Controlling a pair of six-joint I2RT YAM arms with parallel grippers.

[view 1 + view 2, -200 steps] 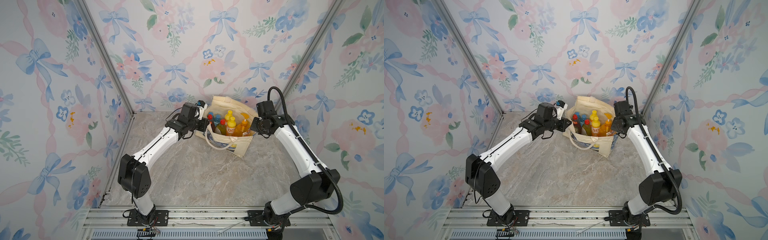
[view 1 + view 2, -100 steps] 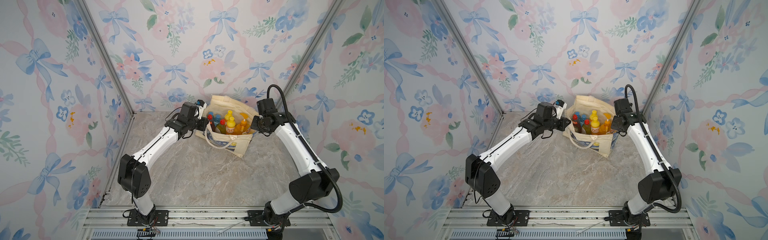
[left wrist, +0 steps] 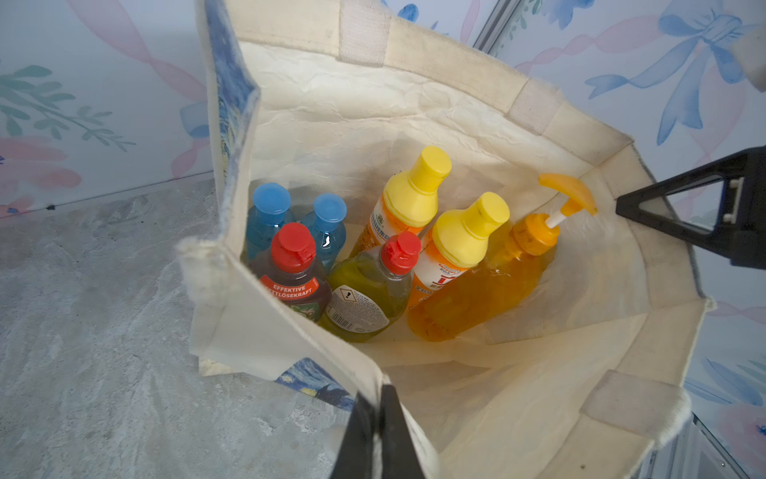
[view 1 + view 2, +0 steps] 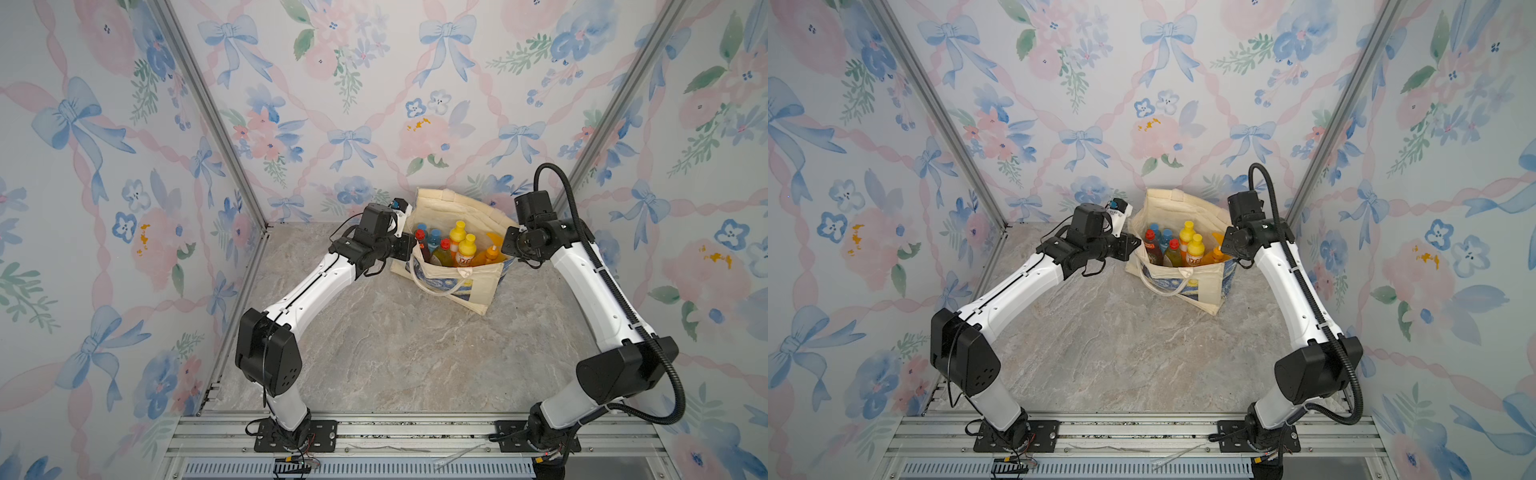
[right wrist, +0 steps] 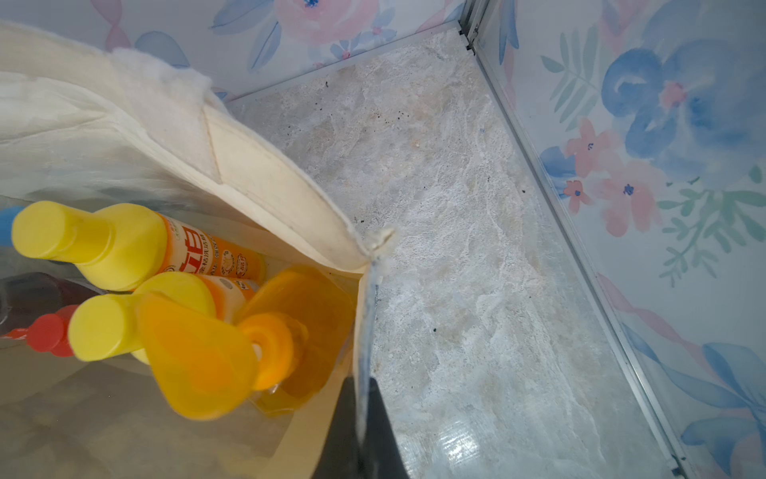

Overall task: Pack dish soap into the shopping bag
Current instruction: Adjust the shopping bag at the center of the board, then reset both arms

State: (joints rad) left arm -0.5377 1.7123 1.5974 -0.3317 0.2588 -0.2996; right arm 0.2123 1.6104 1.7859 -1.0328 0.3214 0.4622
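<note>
Standing near the back edge of the marbled tabletop (image 4: 395, 345), toward its back right corner, the cream canvas shopping bag (image 4: 478, 286) gapes wide. A blue-and-yellow swirl print covers its outer face, and the lining inside is crinkled and faintly glossy. Woven strap ends (image 3: 364, 35) are stitched flat onto the rim.

The left gripper (image 3: 378, 408) is pinched tight on one side of the rim, with cloth squeezed between its black fingers. The right gripper (image 5: 361, 398) is clamped the same way on the opposite side, a thin fold of fabric running up between its tips. Both grippers are cut off by the frame edges in the wrist views, and in both top views their tips are hard to make out against the bag.

Seven plastic dish soap bottles crowd the bag's floor:
- two blue-capped bottles (image 3: 271, 207) of clear blue liquid
- a dark red-capped bottle (image 3: 292, 265) whose label reads "EFFEKTIVE"
- a green red-capped bottle (image 3: 364, 298), tilted
- two yellow-capped bottles (image 3: 414, 195) with tapered shoulders and orange labels
- an orange pump bottle (image 3: 489, 286), leaning toward the right gripper's side

The bag's near wall hides the bottles' bases. Most label text is too small to read. In the right wrist view the pump head is a blurred orange shape.
</note>
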